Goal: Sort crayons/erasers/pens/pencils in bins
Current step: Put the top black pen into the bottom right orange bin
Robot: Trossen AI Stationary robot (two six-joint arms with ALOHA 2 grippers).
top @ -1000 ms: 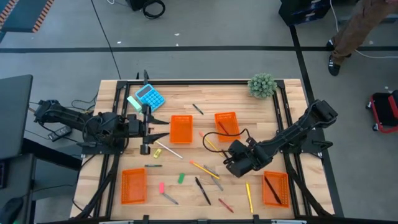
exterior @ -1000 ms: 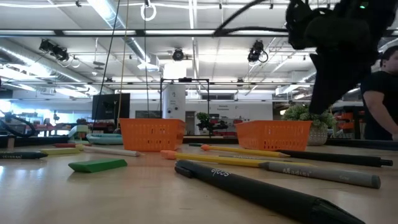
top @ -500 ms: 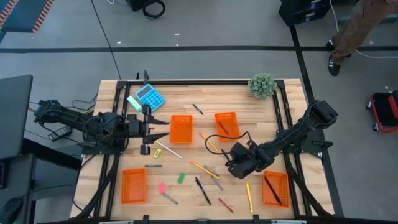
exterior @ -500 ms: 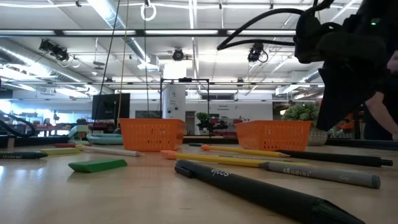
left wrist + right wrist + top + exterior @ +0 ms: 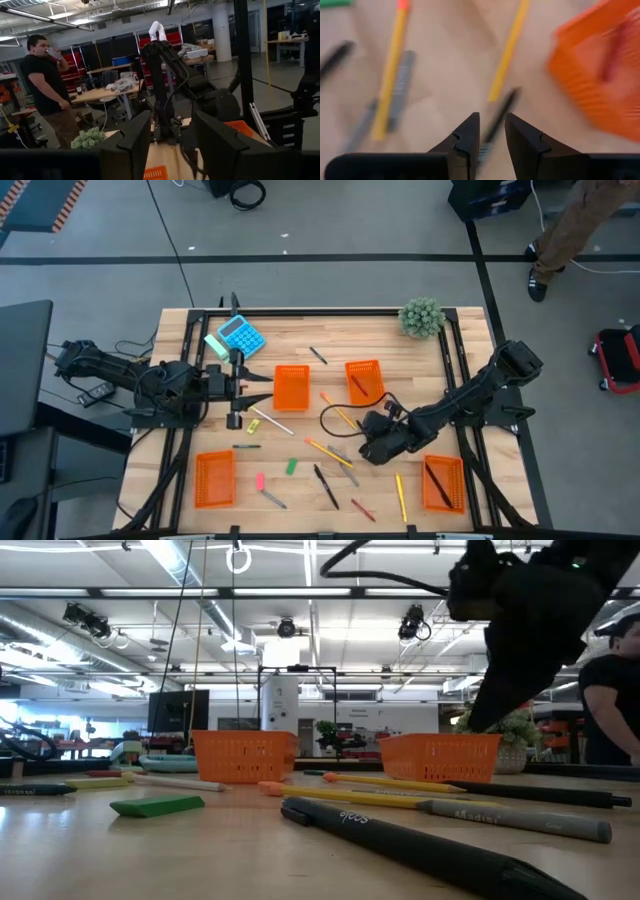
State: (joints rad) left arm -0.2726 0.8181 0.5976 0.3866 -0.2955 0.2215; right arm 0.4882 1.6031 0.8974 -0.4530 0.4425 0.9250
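My right gripper (image 5: 372,444) hangs open with a narrow gap, pointing steeply down over the table's middle. In its wrist view (image 5: 492,131), a black pen (image 5: 503,111) lies on the wood below the gap, beside a yellow pencil (image 5: 509,50) and an orange bin (image 5: 600,70). Another pencil (image 5: 390,80) and a grey pen (image 5: 402,82) lie farther off. My left gripper (image 5: 236,390) waits at the left edge, open, with nothing between its fingers (image 5: 172,145). Four bins stand on the table (image 5: 291,387) (image 5: 364,378) (image 5: 214,478) (image 5: 443,482). A black pen (image 5: 437,483) lies in the near right bin.
A blue calculator (image 5: 241,335) and a small plant (image 5: 421,317) stand at the far edge. Loose pencils (image 5: 328,450), pens (image 5: 325,485), a green eraser (image 5: 291,466) and a pink eraser (image 5: 260,480) lie scattered near the middle and front. A person (image 5: 47,80) stands beyond the table.
My right gripper has rolled at its wrist while staying over the same patch of the table's middle. Its cable now loops out toward the left.
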